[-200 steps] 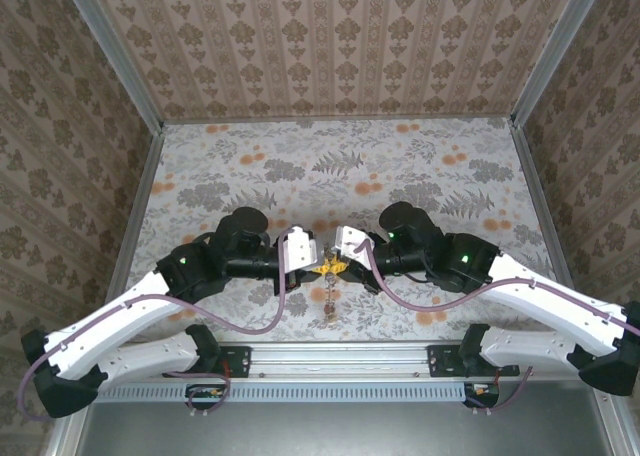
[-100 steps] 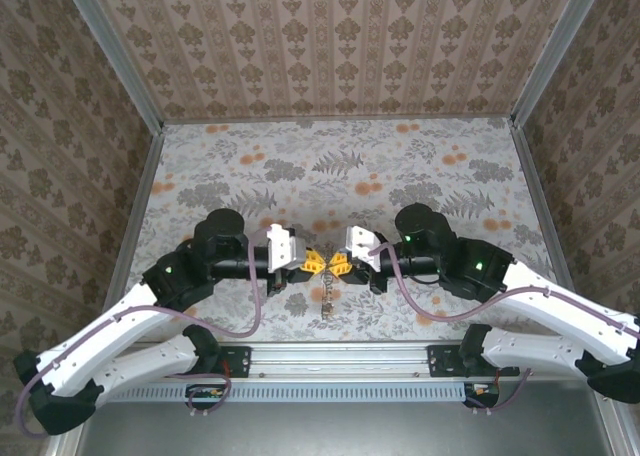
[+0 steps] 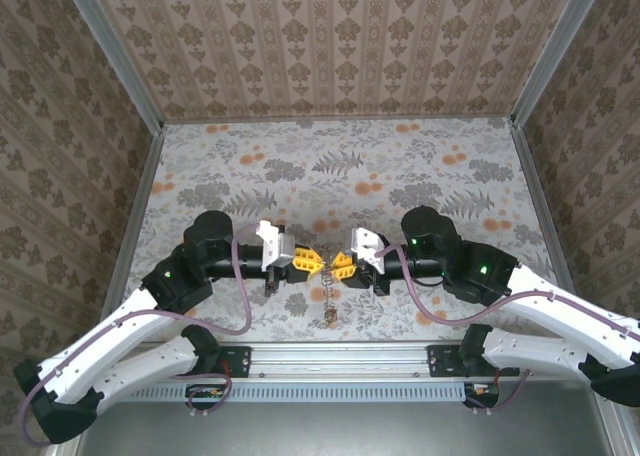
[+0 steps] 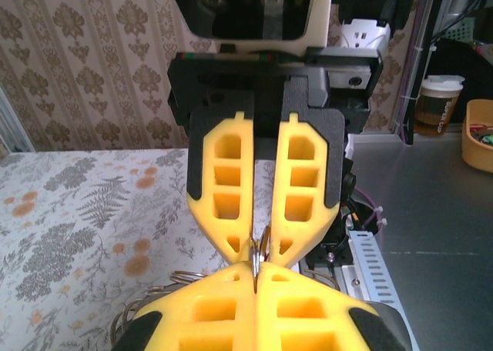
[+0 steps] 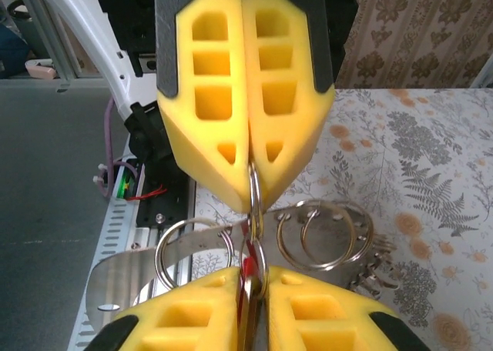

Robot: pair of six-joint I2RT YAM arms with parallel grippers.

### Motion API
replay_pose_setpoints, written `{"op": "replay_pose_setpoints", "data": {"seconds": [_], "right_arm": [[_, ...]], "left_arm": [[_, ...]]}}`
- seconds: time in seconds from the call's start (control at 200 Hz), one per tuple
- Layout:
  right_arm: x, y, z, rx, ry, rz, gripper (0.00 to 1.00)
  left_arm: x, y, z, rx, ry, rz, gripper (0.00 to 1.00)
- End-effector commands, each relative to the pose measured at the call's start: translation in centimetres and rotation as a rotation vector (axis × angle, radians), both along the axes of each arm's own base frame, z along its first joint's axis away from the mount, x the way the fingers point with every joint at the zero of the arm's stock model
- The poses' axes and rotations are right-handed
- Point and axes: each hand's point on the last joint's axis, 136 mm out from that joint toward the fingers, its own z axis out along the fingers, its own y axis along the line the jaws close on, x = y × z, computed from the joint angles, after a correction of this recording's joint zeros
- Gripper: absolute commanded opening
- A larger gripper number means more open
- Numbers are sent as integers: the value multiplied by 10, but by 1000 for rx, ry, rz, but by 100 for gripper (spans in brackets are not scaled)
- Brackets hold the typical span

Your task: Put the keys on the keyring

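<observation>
My two grippers meet tip to tip above the near middle of the table, left gripper [image 3: 309, 265] and right gripper [image 3: 339, 266]. A thin metal keyring [image 5: 253, 188] stands edge-on between them. The left gripper [image 4: 256, 268] is shut on the ring's rim [image 4: 259, 252]. The right gripper [image 5: 253, 280] holds a red-headed key [image 5: 248, 268] pressed against the same ring, its jaws a sliver apart around them. More split rings [image 5: 324, 265] and a flat metal tag [image 5: 115, 278] dangle beside the grip. A short chain [image 3: 329, 301] hangs below it.
A floral cloth [image 3: 340, 166] covers the table, with patterned walls on three sides. A metal rail [image 3: 340, 361] runs along the near edge between the arm bases. Off the table, a cup [image 4: 437, 103] stands on a grey bench.
Both wrists have drawn apart and levelled out, so the yellow fingers now face each other straight on. The right gripper's jaws have eased slightly. The chain still hangs between them.
</observation>
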Motion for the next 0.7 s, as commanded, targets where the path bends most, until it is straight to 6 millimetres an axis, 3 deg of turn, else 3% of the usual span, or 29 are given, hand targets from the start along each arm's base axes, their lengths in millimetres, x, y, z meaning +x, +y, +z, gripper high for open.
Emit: {"op": "replay_pose_setpoints", "data": {"seconds": [0.0,0.395,0.695], "right_arm": [[0,-3,-7,-26,42,-19,18],[-2,-19,31,110,-17,-72,31],[-2,2,39,163,-2,-3,33]], "left_arm": [[-3,3,19,-77,-32,-13,0],[-3,3,14,-66,-25,-24,0],[-7,1,12,-60,-14,-54,0]]}}
